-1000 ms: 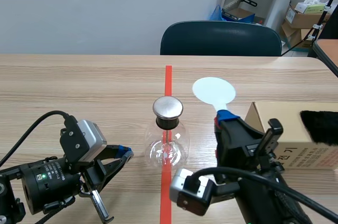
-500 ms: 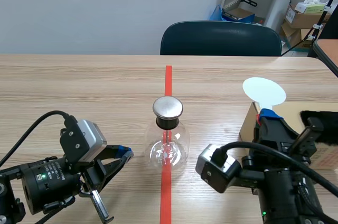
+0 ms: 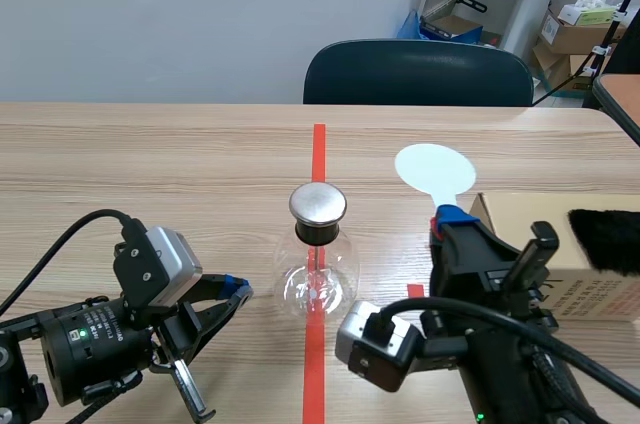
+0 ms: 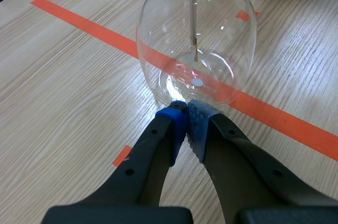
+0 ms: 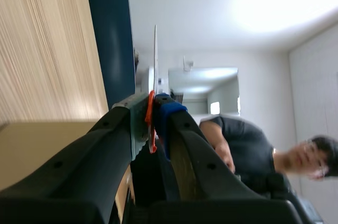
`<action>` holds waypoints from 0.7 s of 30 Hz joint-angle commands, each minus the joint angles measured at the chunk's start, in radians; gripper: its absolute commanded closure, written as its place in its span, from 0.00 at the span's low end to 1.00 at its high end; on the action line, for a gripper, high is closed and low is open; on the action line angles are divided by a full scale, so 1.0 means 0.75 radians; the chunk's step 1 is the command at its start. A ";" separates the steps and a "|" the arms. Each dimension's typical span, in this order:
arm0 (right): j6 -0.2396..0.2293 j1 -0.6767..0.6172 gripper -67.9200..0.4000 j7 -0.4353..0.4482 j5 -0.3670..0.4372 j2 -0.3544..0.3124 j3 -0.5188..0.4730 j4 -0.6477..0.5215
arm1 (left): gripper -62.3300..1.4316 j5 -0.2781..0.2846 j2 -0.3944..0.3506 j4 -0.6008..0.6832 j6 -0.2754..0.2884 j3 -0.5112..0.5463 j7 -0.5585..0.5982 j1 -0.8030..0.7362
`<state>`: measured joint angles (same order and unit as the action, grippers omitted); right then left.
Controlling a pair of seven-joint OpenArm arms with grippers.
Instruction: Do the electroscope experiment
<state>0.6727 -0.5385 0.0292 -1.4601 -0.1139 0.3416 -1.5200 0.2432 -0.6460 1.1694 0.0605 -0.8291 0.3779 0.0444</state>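
Your L gripper lies low on the table, nose aimed at the electroscope flask. In the L wrist cam its jaws are closed on nothing, blue pads pressed together at the foot of the glass bulb. The tips sit right at the glass, but you can't tell from here if they actually touch it. A thin rod hangs down inside the bulb. The flask stands upright on the orange-red tape line, approx. mid-table, with its metal cap on top.

Your R gripper is raised, fingers pointing level and away from you, clamped on the stem of the white paddle. The paddle's round disc is out ahead of the fingertips, to the R of the flask and apart from the cap. In the R wrist cam the jaws are nearly closed with the thin paddle seen edge-on between them, red bit at the grip.

Obstacles etc.: the cardboard box sits just behind and beside the R arm, close to the gripper. A black fur patch lies on the box toward its R end. A dark chair stands at the far table edge, w/ more boxes on the floor behind it. The R wrist cam also catches a person in a dark top beyond the chair. Nothing lies between the paddle and the cap.
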 commanded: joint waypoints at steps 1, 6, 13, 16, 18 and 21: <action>0.014 0.005 0.97 0.047 -0.001 -0.014 -0.009 -0.010 | 0.96 0.001 0.000 0.027 0.002 -0.004 0.020 -0.004; 0.015 0.005 0.97 0.237 -0.001 -0.014 -0.009 -0.010 | 0.96 0.001 0.000 0.027 0.002 -0.004 0.020 -0.004; 0.015 0.005 0.97 0.427 -0.001 -0.014 -0.009 -0.010 | 0.96 0.001 0.000 0.027 0.002 -0.004 0.020 -0.004; 0.015 0.005 0.97 0.483 -0.001 -0.015 -0.009 -0.010 | 0.96 0.001 0.000 0.027 0.002 -0.004 0.020 -0.004; 0.015 0.005 0.97 0.510 -0.001 -0.015 -0.009 -0.010 | 0.96 0.001 0.000 0.027 0.002 -0.004 0.019 -0.004; 0.015 0.005 0.97 0.532 -0.001 -0.015 -0.009 -0.010 | 0.96 0.001 0.000 0.027 0.002 -0.004 0.019 -0.004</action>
<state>0.6727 -0.5385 0.4229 -1.4601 -0.1139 0.3416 -1.5200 0.2432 -0.6460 1.1694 0.0605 -0.8291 0.3779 0.0444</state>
